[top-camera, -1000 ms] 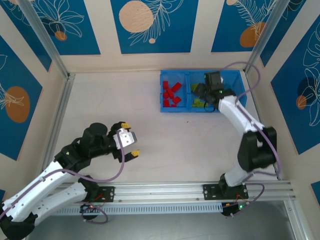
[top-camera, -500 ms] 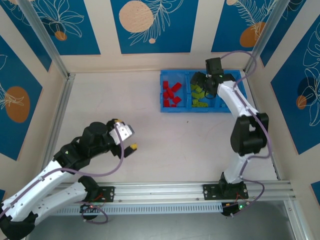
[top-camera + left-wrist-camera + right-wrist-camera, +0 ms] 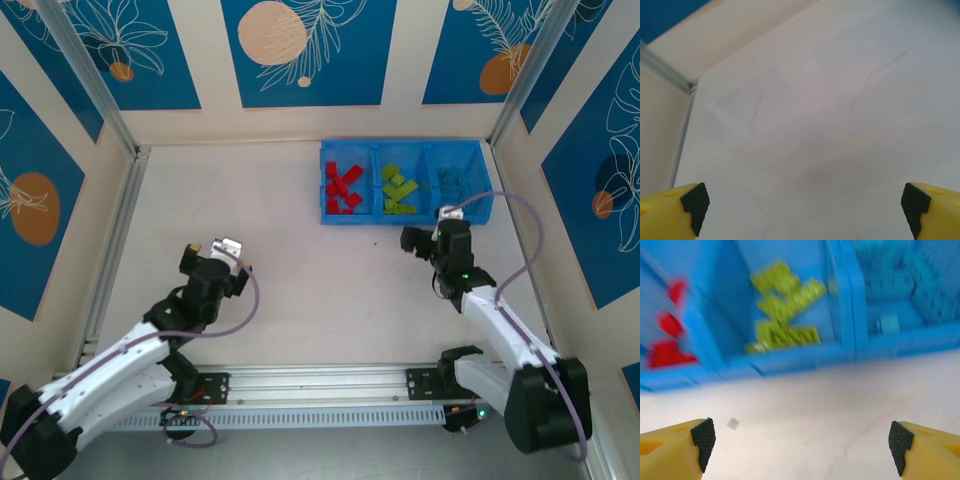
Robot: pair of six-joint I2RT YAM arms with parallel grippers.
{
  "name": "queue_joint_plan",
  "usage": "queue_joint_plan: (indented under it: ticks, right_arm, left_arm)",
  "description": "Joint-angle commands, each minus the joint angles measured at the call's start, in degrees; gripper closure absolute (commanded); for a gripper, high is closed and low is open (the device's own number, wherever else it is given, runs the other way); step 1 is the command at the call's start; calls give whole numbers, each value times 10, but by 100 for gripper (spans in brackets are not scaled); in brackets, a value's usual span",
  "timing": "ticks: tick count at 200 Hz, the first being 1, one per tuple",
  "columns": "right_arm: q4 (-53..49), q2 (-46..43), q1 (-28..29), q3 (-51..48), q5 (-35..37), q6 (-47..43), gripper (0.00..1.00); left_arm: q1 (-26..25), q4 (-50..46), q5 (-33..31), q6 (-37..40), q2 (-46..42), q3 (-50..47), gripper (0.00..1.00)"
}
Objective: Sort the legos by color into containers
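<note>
Right claw (image 3: 801, 446): released. The yellow fingers (image 3: 670, 445) stand wide apart with nothing between the black pads, only bare table (image 3: 805, 400) below. In the top view I see this claw (image 3: 420, 240) hovering over the table, near the tray's front wall but not touching it.

Just ahead of its left finger lies a small pale fleck (image 3: 732, 423); I cannot tell what it is.

Further ahead is the blue tray (image 3: 845, 315), its three compartments side by side:
- ahead and to the left: red bricks (image 3: 667, 352)
- straight ahead: lime green bricks (image 3: 785, 305), loosely heaped
- ahead and to the right: light blue bricks (image 3: 900, 280)

The picture is blurred, so I make no brick count.

Left claw (image 3: 802, 207): released and empty, fingers wide over plain table. From above, this claw (image 3: 225, 255) has the tray (image 3: 322, 180) well apart, ahead and to its right.
</note>
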Motion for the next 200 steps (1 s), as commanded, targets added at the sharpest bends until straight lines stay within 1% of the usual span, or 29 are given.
queue_joint_plan:
  ticks: [1,11,21,29,41,55,61,66,69,78,88,97,100,106,112,113,118,120,124,126,129,140,149,157,169,200]
  right_arm:
    - [189,61,-27,-29,-5,-61,8]
    - [259,103,-47,-44,-11,-55,8]
    - [336,140,-68,-63,-36,-44,7]
    - [347,154,-81,-57,-41,-32,7]
    - [384,177,-85,-58,-60,-53,7]
    - [483,238,-94,-77,-90,-57,6]
    - [508,266,-92,-77,-116,-69,5]
    - [536,290,-84,-71,-109,-77,3]
    - [529,291,-77,-65,-97,-81,2]
    - [440,269,-68,-42,-75,-85,0]
    - [499,286,-68,-56,-74,-87,1]
    - [462,273,-65,-49,-59,-83,1]
    - [461,272,-67,-47,-64,-85,1]
    - [467,276,-68,-47,-67,-86,1]
    - [465,274,-66,-48,-65,-87,1]
    - [464,273,-65,-48,-65,-87,1]
    - [464,275,-66,-47,-65,-87,1]
    - [466,276,-66,-47,-66,-87,1]
    - [467,276,-66,-47,-66,-87,1]
    - [466,275,-66,-47,-66,-87,1]
    - [464,274,-66,-48,-67,-87,1]
    - [467,275,-66,-48,-66,-87,1]
    - [464,274,-66,-48,-67,-86,1]
    - [465,276,-66,-47,-67,-87,1]
    - [464,275,-66,-48,-68,-87,1]
    - [462,276,-66,-45,-67,-87,1]
  left_arm:
    - [67,184,-18,29,55,-28,0]
    - [106,240,25,17,93,-39,0]
    - [149,299,77,5,132,-50,0]
    - [181,338,126,-5,164,-54,0]
    - [224,404,192,-16,214,-61,0]
    - [272,491,250,-40,283,-65,0]
    - [283,478,262,-43,294,-51,0]
    - [288,459,274,-39,301,-38,0]
    - [290,461,278,-36,307,-34,0]
    - [292,449,287,-31,317,-21,0]
    - [293,448,301,-20,328,-13,0]
    - [294,462,309,-7,337,-13,0]
    - [294,480,313,-3,343,-20,0]
    - [297,551,315,-1,371,-41,0]
    - [307,613,321,-11,420,-56,0]
    - [308,636,321,-11,429,-57,0]
    - [310,696,307,-11,456,-61,0]
    - [310,691,304,-15,453,-60,0]
    - [313,627,305,-23,426,-48,0]
    - [314,581,308,-25,414,-40,0]
    - [316,548,313,-29,408,-28,0]
    - [322,582,329,-27,436,-22,0]
    - [328,551,336,-32,421,-20,0]
    - [328,572,334,-31,430,-22,0]
    - [329,550,341,-30,424,-15,0]
    - [329,552,343,-30,425,-16,0]
